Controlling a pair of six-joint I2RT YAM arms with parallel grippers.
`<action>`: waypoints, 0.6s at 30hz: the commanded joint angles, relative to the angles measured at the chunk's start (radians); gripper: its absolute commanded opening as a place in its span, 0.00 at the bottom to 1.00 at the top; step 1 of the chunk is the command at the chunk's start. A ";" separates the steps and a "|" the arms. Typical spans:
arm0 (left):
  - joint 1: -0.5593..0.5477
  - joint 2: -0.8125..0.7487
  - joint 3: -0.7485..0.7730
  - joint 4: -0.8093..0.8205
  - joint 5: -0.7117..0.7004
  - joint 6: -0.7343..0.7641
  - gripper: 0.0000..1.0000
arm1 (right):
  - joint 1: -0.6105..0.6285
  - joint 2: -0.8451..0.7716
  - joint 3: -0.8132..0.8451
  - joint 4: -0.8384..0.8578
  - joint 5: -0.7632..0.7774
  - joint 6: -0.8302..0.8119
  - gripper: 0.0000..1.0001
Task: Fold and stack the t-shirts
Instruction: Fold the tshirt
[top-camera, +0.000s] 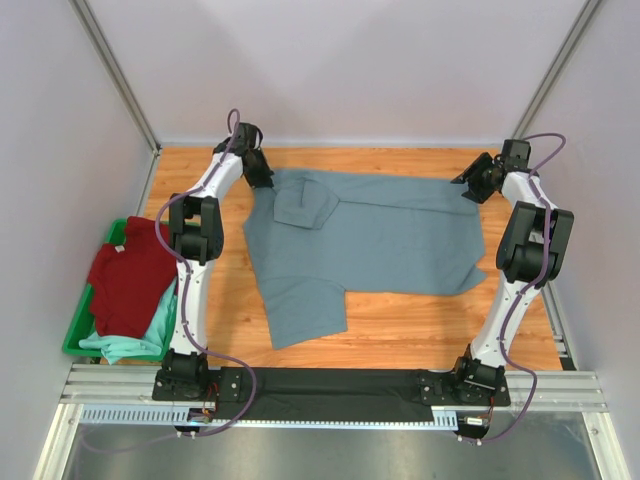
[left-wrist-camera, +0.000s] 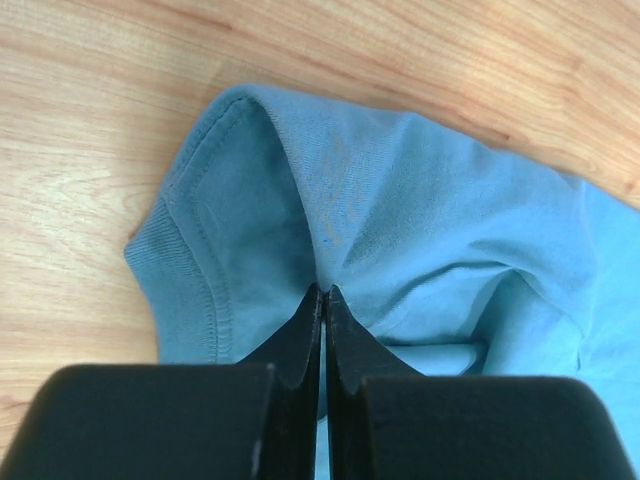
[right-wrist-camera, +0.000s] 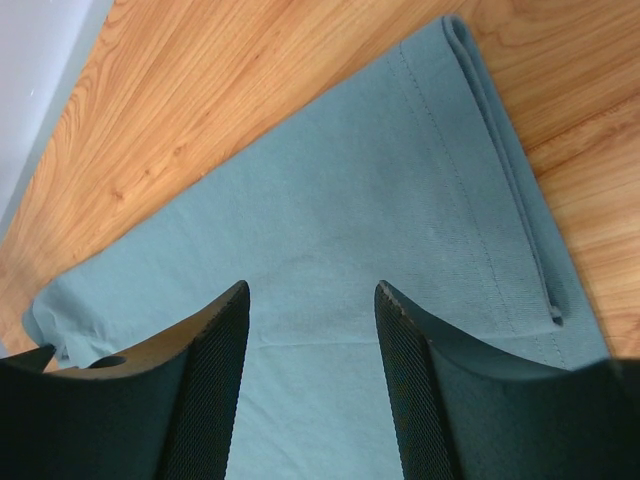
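Note:
The slate grey-blue t-shirt (top-camera: 380, 240) lies spread on the wooden table, with one sleeve (top-camera: 303, 205) folded over near its far left corner. My left gripper (top-camera: 262, 180) is at that corner. In the left wrist view it (left-wrist-camera: 325, 292) is shut, pinching the shirt's fabric (left-wrist-camera: 430, 210) beside a ribbed hem. My right gripper (top-camera: 471, 190) is at the shirt's far right corner. In the right wrist view it (right-wrist-camera: 312, 290) is open, its jaws either side of flat cloth (right-wrist-camera: 350, 180) near the stitched hem. The dark red t-shirt (top-camera: 130, 272) and mint-green t-shirt (top-camera: 135, 345) lie in the bin.
A green plastic bin (top-camera: 74, 335) stands at the table's left edge and holds the red and mint shirts. Pale walls close the table on the left, back and right. Bare wood (top-camera: 430, 330) shows in front of the grey-blue shirt.

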 joint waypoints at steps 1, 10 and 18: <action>0.009 -0.071 0.039 -0.031 -0.019 0.037 0.00 | -0.006 -0.003 -0.001 -0.011 0.013 -0.028 0.55; 0.066 -0.051 0.052 -0.037 0.046 0.049 0.00 | -0.006 -0.004 -0.003 -0.029 0.027 -0.048 0.55; 0.071 -0.033 0.094 -0.085 0.138 0.118 0.29 | -0.004 0.002 -0.012 -0.037 0.023 -0.037 0.55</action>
